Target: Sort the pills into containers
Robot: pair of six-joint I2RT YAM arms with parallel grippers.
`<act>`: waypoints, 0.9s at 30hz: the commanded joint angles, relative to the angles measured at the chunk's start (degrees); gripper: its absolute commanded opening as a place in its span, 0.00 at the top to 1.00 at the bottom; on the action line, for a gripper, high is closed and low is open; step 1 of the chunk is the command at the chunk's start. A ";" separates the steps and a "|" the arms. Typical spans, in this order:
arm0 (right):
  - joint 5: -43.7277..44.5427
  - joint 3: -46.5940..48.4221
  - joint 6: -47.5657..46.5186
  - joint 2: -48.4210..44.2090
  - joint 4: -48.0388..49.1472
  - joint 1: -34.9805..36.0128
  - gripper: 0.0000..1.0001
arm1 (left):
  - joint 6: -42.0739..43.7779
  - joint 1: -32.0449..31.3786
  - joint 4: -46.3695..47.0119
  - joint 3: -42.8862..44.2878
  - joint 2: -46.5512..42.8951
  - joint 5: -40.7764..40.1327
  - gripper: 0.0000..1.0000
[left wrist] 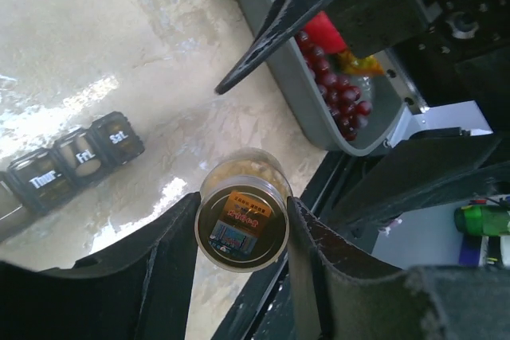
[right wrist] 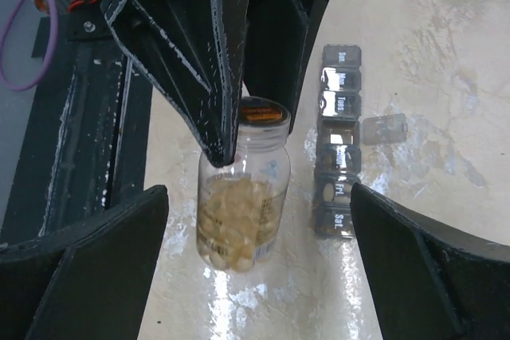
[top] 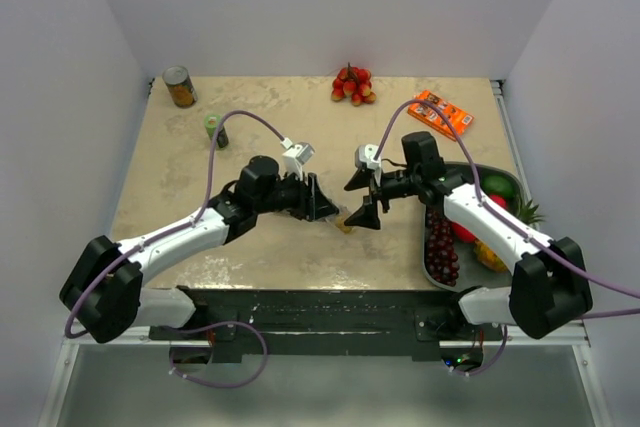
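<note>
Pill organiser (right wrist: 339, 145) shows grey day-labelled lids; left fingers (left wrist: 167, 264) clamp the pill bottle (left wrist: 241, 220), right fingers (right wrist: 88, 268) gape.

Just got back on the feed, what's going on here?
The left gripper is shut on the clear pill bottle near its capped end, right beside the grey pill organiser. The right gripper is wide open, one finger on each side of the bottle, not touching. One organiser lid stands flipped open.

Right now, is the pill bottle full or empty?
Partly full: yellowish pills fill about the lower half of the clear pill bottle in the right wrist view; above them it looks empty.
</note>
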 commanded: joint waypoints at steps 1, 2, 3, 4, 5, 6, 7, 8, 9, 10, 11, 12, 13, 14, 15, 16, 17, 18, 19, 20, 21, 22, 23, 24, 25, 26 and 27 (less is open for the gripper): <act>-2.86 -0.27 2.53 1.88 3.21 0.45 0.01 | -4.63 -0.83 9.45 1.42 -0.08 -1.57 1.00; -3.22 -0.18 2.62 2.06 3.20 0.97 0.01 | -5.24 -0.92 9.98 1.16 -0.08 -2.09 1.00; -3.13 -0.26 2.62 2.50 3.29 1.32 0.01 | -5.51 -0.83 10.33 1.07 -0.17 -2.19 1.00; -2.87 -0.35 2.97 2.85 3.55 1.67 0.01 | -5.77 -0.92 10.77 0.90 -0.43 -2.10 1.00; -2.69 -0.44 3.06 3.11 3.73 2.37 0.02 | -6.30 -0.92 11.12 0.89 -0.61 -2.53 1.00; -2.52 -0.35 3.32 3.72 3.91 2.64 0.02 | -6.48 -0.92 11.39 0.81 -0.70 -2.54 1.00; -2.60 -0.18 3.67 4.17 3.99 2.82 0.03 | -6.74 -0.92 11.56 0.81 -1.04 -2.71 1.00; -3.21 0.00 3.76 4.43 3.82 2.99 0.08 | -7.18 -0.92 12.00 0.81 -1.22 -2.89 1.00; -4.61 0.78 3.59 5.04 2.95 3.08 0.13 | -7.18 -0.92 12.01 0.89 -1.31 -2.98 1.00; -5.32 1.22 3.41 5.31 2.42 3.08 0.19 | -7.44 -0.92 11.92 0.72 -1.49 -3.15 1.00; -5.68 1.58 3.41 5.31 1.98 3.08 0.31 | -7.53 -0.92 12.01 0.63 -1.66 -3.76 1.00; -5.68 1.84 3.32 5.49 1.71 3.17 0.37 | -7.62 -0.92 12.18 0.46 -2.19 -4.12 1.00; -5.59 1.93 3.32 5.58 1.62 3.09 0.45 | -8.32 -0.92 13.23 -0.24 -2.54 -4.38 1.00; -5.50 1.93 3.32 5.58 1.62 3.17 0.56 | -8.76 -0.92 14.11 -0.77 -2.98 -4.64 1.00; -5.42 2.28 3.32 5.49 1.27 3.17 0.76 | -9.11 -0.92 14.81 -1.04 -3.59 -4.65 1.00; -5.33 2.54 3.15 5.58 0.84 3.09 0.82 | -9.81 -0.92 15.86 -1.74 -3.86 -4.65 1.00; -5.42 2.98 3.06 5.49 0.48 3.08 0.84 | -10.17 -0.92 16.40 -2.09 -4.12 -4.65 1.00; -5.59 3.25 2.54 5.40 -0.39 3.08 0.89 | -10.52 -0.92 16.92 -2.44 -4.56 -4.65 1.00; -5.68 3.42 2.45 5.14 -0.66 3.08 0.90 | -11.31 -0.83 18.41 -3.23 -4.74 -4.56 1.00; -6.29 3.43 2.44 4.96 -0.66 3.17 0.91 | -11.92 -0.92 19.12 -3.67 -4.91 -3.95 1.00; -6.47 3.60 2.53 4.96 -0.92 3.09 0.87 | -12.54 -0.92 19.82 -4.11 -5.09 -3.94 1.00; -6.47 3.78 2.45 4.96 -1.19 3.00 0.80 | -13.68 -0.83 21.39 -5.07 -5.26 -3.94 1.00; -6.38 3.86 2.36 4.96 -1.45 3.00 0.67 | -14.38 -0.83 22.11 -5.52 -5.35 -4.03 1.00; -6.30 3.87 2.27 4.96 -1.54 3.00 0.53 | -15.26 -0.83 22.90 -6.04 -5.62 -4.29 1.00; -6.12 3.78 2.27 4.79 -1.45 2.91 0.32 | -16.84 -0.83 24.73 -7.27 -5.88 -4.82 1.00; -6.38 3.52 2.18 4.78 -1.28 2.91 0.28 | -17.72 -0.83 25.53 -7.80 -5.97 -5.17 1.00; -6.47 3.43 2.09 4.61 -1.19 2.91 0.27 | -18.43 -0.83 26.41 -8.50 -6.58 -5.61 1.00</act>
